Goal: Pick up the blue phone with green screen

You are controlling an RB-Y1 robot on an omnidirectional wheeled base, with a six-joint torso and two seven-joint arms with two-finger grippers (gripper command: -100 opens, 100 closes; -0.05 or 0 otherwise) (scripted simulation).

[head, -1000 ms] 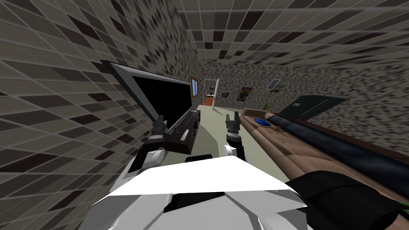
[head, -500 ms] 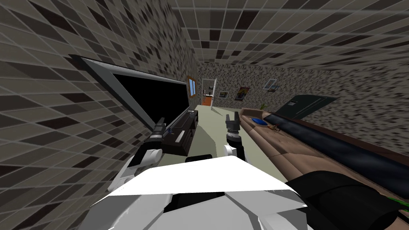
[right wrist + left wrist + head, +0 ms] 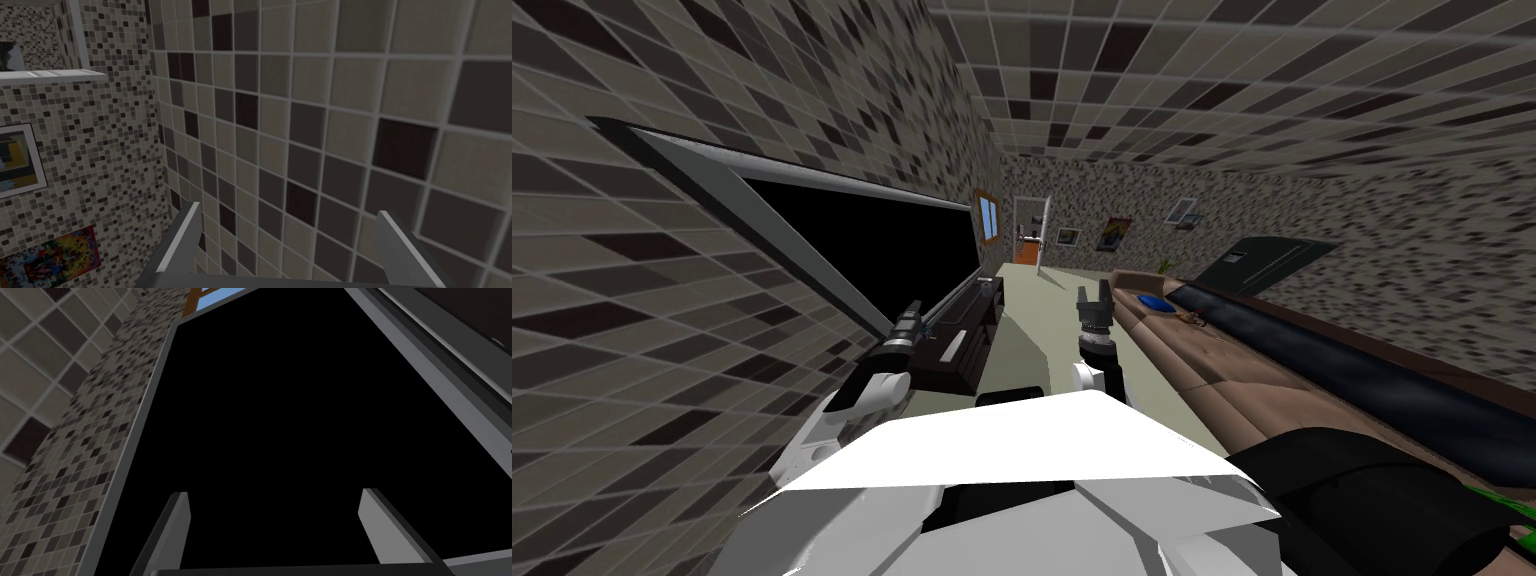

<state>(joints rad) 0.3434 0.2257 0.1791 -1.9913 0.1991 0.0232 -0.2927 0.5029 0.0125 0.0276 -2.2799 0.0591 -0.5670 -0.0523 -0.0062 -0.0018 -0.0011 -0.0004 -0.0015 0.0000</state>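
Blue phone [image 3: 1153, 301], if it is the small blue shape lying on the brown sofa [image 3: 1207, 368] ahead to my right, is well beyond reach, so my left gripper [image 3: 913, 308], beside the television [image 3: 862, 240], and my right gripper [image 3: 1095, 292] carry their fingers spread and empty, ready.

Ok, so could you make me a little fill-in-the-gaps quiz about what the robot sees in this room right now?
1. The left gripper and the right gripper both have their fingers ___.
2. The left gripper points at the television, whose screen is plain ___.
3. A small blue thing lies on the ___ sofa.

Missing words: open; black; brown.
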